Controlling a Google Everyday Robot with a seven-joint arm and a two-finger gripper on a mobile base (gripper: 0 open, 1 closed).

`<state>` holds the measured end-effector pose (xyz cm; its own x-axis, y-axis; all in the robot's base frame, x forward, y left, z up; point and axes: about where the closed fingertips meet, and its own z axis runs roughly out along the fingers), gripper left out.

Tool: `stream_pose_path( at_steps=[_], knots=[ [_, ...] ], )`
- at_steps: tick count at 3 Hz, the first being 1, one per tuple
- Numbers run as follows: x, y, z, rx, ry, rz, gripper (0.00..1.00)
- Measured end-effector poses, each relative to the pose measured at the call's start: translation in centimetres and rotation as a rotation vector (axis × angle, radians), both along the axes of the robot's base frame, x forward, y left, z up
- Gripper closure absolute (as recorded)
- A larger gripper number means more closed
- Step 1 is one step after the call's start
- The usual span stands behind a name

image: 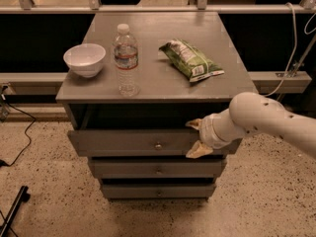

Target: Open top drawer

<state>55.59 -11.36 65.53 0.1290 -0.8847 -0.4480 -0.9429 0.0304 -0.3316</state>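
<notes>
The top drawer point(123, 142) is the widest grey front of three, with a small round metal knob point(158, 145) at its centre. It stands pulled out a little, with a dark gap above it under the cabinet top. My gripper point(196, 138) is at the right part of that front, right of the knob. Its tan fingers are spread apart. One fingertip point(194, 124) is at the front's upper edge and the other is at its lower edge. The white arm point(266, 122) reaches in from the right.
On the cabinet top point(153, 73) stand a white bowl point(85, 59), a clear water bottle point(126, 59) and a green snack bag point(190, 59). Two narrower grey drawers point(158, 169) sit below. A cable runs over the speckled floor at the left. A railing and ledge run behind.
</notes>
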Motion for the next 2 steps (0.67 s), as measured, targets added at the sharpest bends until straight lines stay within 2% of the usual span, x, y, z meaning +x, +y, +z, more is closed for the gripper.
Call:
stream_pose_path(
  at_steps=[1, 2],
  knots=[
    [-4.1, 0.1, 1.8, 0.069, 0.004, 0.053, 0.36],
    [-8.6, 0.0, 2.9, 0.094, 0.025, 0.110, 0.37]
  ],
)
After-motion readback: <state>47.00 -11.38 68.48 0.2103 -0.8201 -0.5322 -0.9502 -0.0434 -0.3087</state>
